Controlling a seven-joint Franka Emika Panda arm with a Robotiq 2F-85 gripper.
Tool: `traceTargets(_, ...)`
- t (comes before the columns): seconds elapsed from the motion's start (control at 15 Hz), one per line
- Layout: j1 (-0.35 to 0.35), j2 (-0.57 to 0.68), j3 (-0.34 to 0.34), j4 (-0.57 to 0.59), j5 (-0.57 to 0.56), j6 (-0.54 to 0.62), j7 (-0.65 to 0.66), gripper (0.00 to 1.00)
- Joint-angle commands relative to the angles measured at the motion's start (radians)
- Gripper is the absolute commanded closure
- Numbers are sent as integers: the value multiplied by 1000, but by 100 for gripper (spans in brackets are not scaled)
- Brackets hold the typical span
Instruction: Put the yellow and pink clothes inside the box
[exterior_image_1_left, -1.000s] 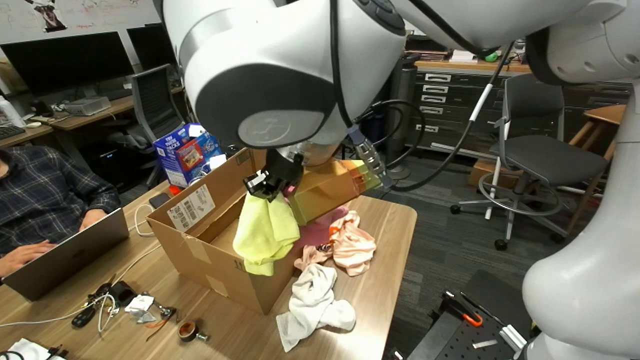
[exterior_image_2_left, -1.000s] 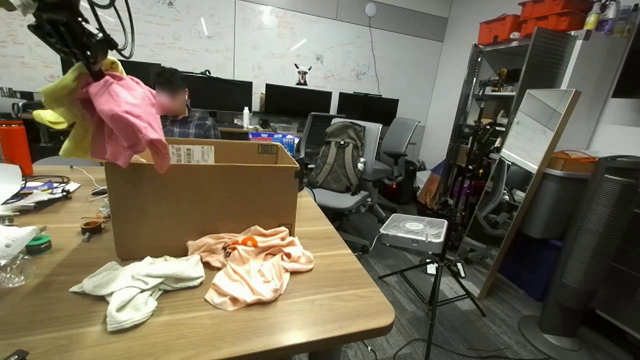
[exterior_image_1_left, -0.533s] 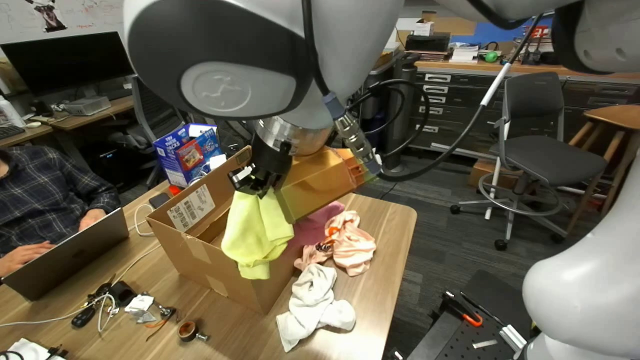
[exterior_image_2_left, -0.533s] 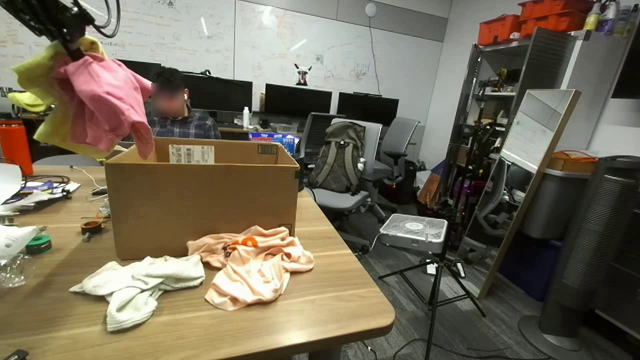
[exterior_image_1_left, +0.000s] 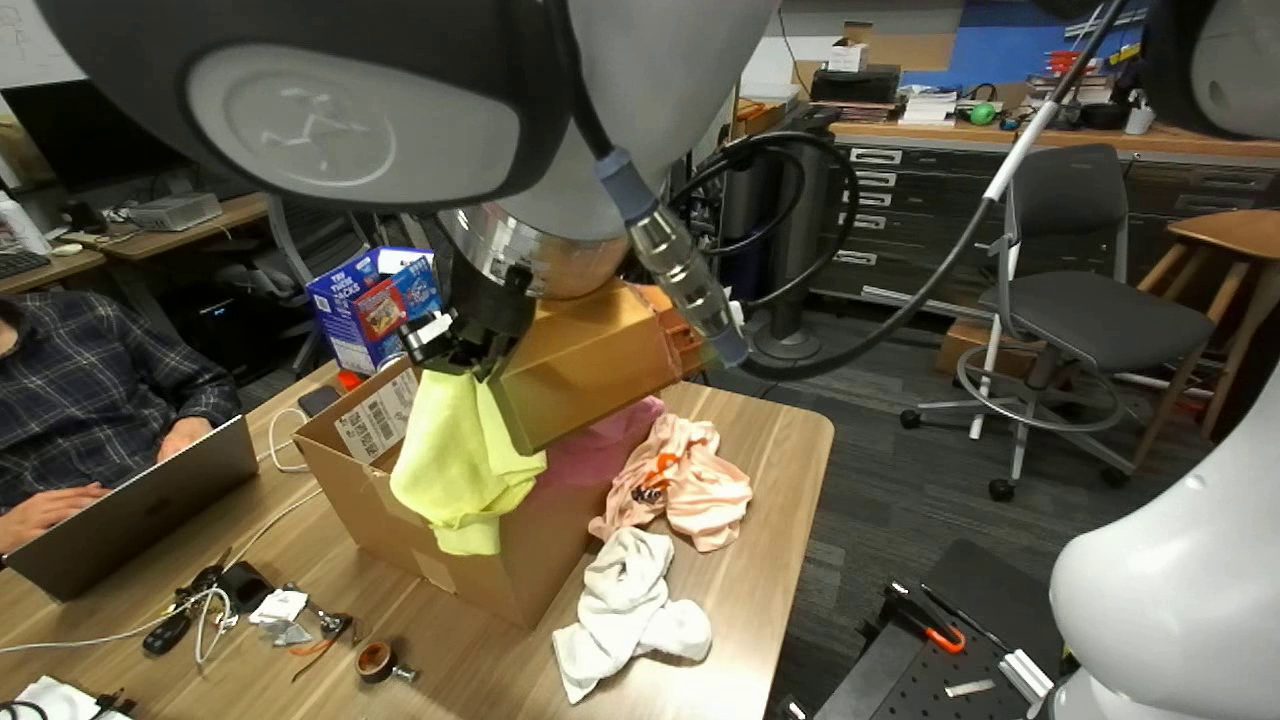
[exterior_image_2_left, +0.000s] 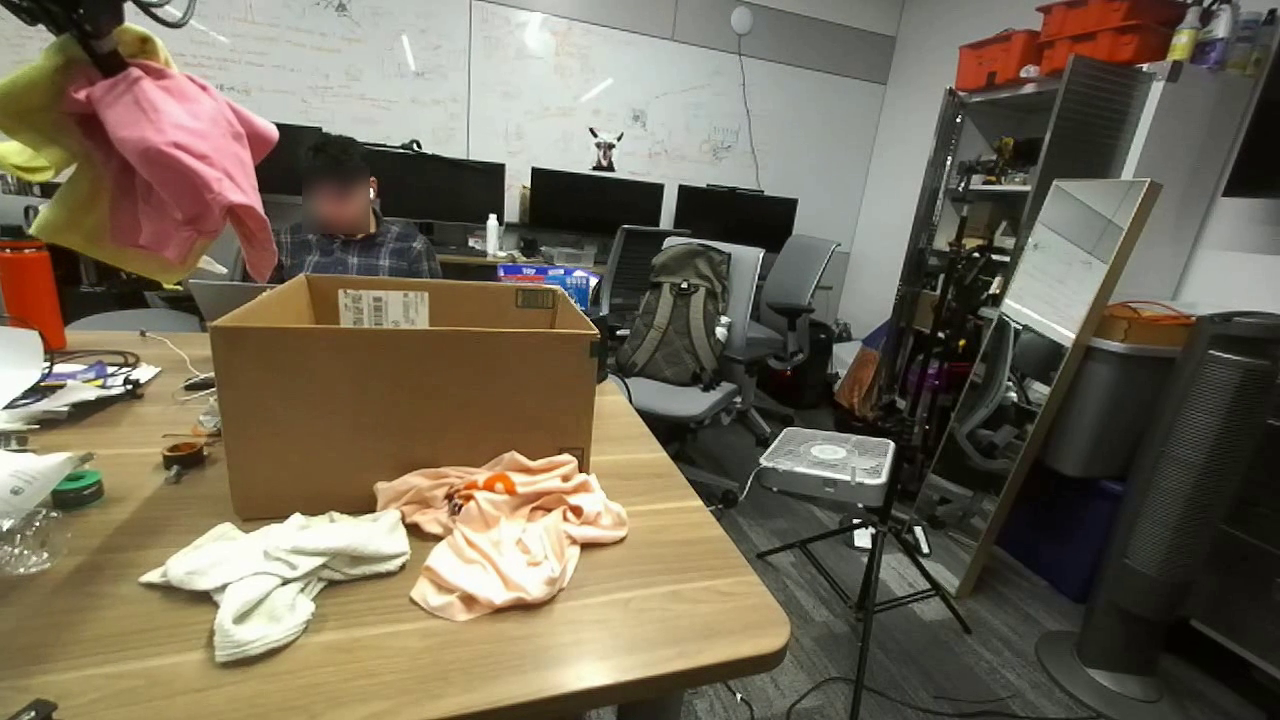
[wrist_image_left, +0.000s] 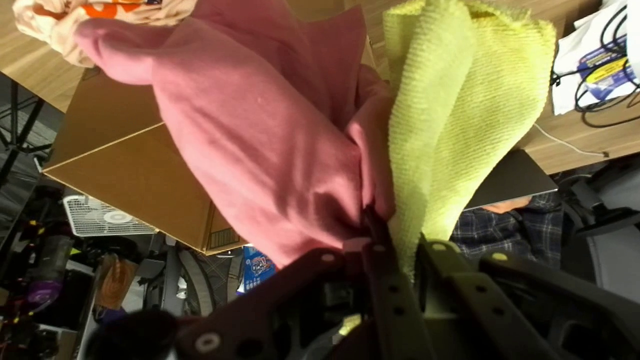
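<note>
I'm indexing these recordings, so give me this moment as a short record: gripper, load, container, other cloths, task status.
Gripper: black two-finger gripper, closed on its load
Load: bright pink cloth and yellow-green ribbed cloth, hanging
Container: open brown cardboard box on wood-grained table
Other cloths: crumpled pale peach cloth, crumpled whitish-grey cloth, both on the table
Task status: neither held cloth inside the box yet

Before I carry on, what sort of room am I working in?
Probably a shared office or lab: it has a wide, scribbled-on whiteboard, black rectangular monitors, and a thin, open grey laptop with someone's hands at it.
</note>
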Motion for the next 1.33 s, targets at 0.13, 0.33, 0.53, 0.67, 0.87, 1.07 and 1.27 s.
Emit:
traceTargets(0.13, 110, -26, -221, 79, -6, 32, 89, 94)
traceTargets(0.33, 180, -12, -363, 99, -8, 35, 142, 94)
traceTargets(0.53, 266, 0, -505, 111, -6, 36, 182, 94)
traceTargets(0.67, 330, 11, -584, 116, -10, 37, 198, 94)
traceTargets(0.87, 486, 18, -739, 137, 7, 35, 190, 94)
traceTargets(1.07, 632, 54, -844, 173, 28, 38, 162, 94)
traceTargets(1.27, 761, 125, -890, 279, 45, 27, 121, 94)
